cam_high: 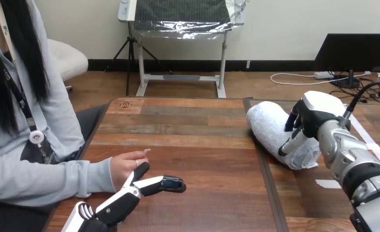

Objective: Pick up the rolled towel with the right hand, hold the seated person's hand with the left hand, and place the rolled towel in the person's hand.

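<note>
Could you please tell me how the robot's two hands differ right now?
The left hand is held up with straight fingers, near the person's hand but not gripping it; the right hand has fingers curled on the rolled towel. The left hand is at the table's near left, the right hand at its right. Only the right hand touches something.

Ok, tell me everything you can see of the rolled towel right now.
The rolled towel is white, soft terry-looking cloth wound into a thick cylinder. It lies slantwise on the table, on its right half, one rounded end pointing far-left. The right hand covers its near end, fingers and thumb curled round it. Nothing else touches it.
</note>
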